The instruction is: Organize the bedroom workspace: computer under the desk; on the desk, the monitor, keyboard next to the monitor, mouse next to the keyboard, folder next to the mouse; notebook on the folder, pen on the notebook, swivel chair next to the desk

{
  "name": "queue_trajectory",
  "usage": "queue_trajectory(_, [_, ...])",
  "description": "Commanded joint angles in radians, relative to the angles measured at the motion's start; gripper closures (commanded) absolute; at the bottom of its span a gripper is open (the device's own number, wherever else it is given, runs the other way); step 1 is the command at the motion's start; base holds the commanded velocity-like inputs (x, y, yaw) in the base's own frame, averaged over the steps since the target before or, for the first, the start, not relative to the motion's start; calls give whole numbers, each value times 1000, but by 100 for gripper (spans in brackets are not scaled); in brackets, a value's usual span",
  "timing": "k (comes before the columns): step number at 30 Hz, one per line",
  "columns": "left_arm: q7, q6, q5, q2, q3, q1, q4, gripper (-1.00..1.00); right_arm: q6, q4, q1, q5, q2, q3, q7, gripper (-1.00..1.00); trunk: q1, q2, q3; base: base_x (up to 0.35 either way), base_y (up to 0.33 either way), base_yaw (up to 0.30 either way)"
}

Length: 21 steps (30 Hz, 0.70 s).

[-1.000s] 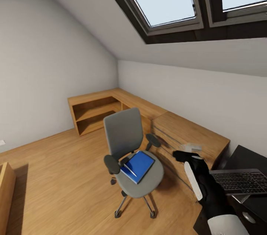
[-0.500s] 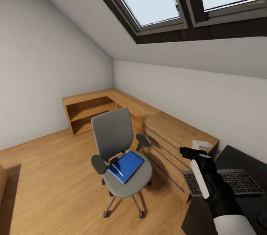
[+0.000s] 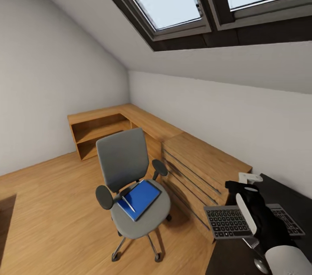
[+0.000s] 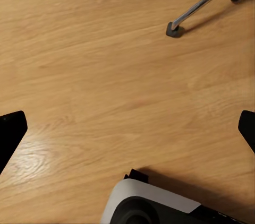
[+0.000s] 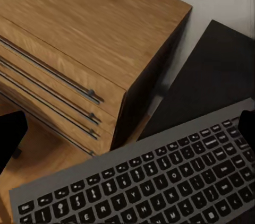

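Observation:
The grey swivel chair stands on the wood floor, apart from the black desk. On its seat lies the blue folder with the white pen on top; I cannot make out the notebook. The dark keyboard rests at the desk's left edge, one end overhanging. My right gripper hovers open just above it. Over bare floor my left gripper is open and holds nothing. The mouse is on the desk by my right arm; monitor and computer are out of view.
A light-wood chest of drawers stands between chair and desk. A low wooden shelf unit runs along the far walls. The chair's chrome leg and my own base are near the left gripper. Skylights slope overhead.
The camera has swung right, so the whole scene has slid left. My right arm now lies over the keyboard's middle rather than at its left end. Nothing was grasped or released.

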Motion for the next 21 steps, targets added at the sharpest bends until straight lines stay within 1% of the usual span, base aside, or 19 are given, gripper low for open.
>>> queue_trajectory(1, [6, -3, -3, 0, -1, -1, 0, -100, -9, 21, -9, -11, -4, 1, -8, -100, 1, -2, -2, 16, -20, 0])
queue_trajectory(2, [6, -3, -3, 0, -1, -1, 0, -100, -22, 44, -18, -11, -7, 1, -8, -100, 1, -2, -2, 13, -16, 0])
queue_trajectory(3, [6, -3, -3, 0, -2, -1, 0, -100, -50, 95, -38, -10, -11, 1, -8, -100, 1, -2, -2, 8, -10, 0])
queue_trajectory(5, [6, -3, -3, 0, -1, -1, 0, -100, -79, 149, -63, -9, -14, 1, -8, -100, 1, -2, -2, 6, -7, 0])
queue_trajectory(6, [6, -3, -3, 0, -1, -1, 0, -100, -107, 205, -88, -8, -17, 1, -8, -100, 1, -2, -2, 3, -4, 0])
queue_trajectory(8, [6, -3, -3, 0, -1, -1, 0, -100, -134, 260, -113, -8, -20, 1, -8, -100, 1, -2, -2, 2, -3, 0])
queue_trajectory(9, [6, -3, -3, 0, -1, -1, 0, -100, -161, 312, -136, -7, -24, 1, -8, -100, 1, -2, -2, 9, -10, 0])
queue_trajectory(10, [6, -3, -3, 0, -1, -1, 0, -100, -175, 338, -146, -7, -26, 2, -7, -100, 1, -2, -2, 23, -24, 0])
queue_trajectory(12, [6, -4, -3, 0, -1, -1, 0, -100, -242, 455, -193, -6, -31, 2, -8, -100, 1, -2, -2, 104, -100, 0])
queue_trajectory(13, [6, -4, -3, -1, -2, -1, 0, -100, -269, 496, -210, -5, -34, 2, -8, -100, 1, -2, -2, 173, -167, 0])
queue_trajectory(14, [4, -4, -4, -1, -2, -1, 0, -100, -333, 581, -241, -5, -41, 2, -8, -100, 1, -2, -2, 209, -217, 0])
queue_trajectory(17, [4, -4, -4, 0, -2, -1, 0, -100, -368, 629, -259, -5, -45, 3, -8, -100, 1, -2, -2, 121, -140, 0])
queue_trajectory(21, [5, -4, -4, -1, -1, -1, 0, -100, -389, 646, -265, -7, -47, 2, -10, -100, 1, -2, -2, 21, -25, 0])
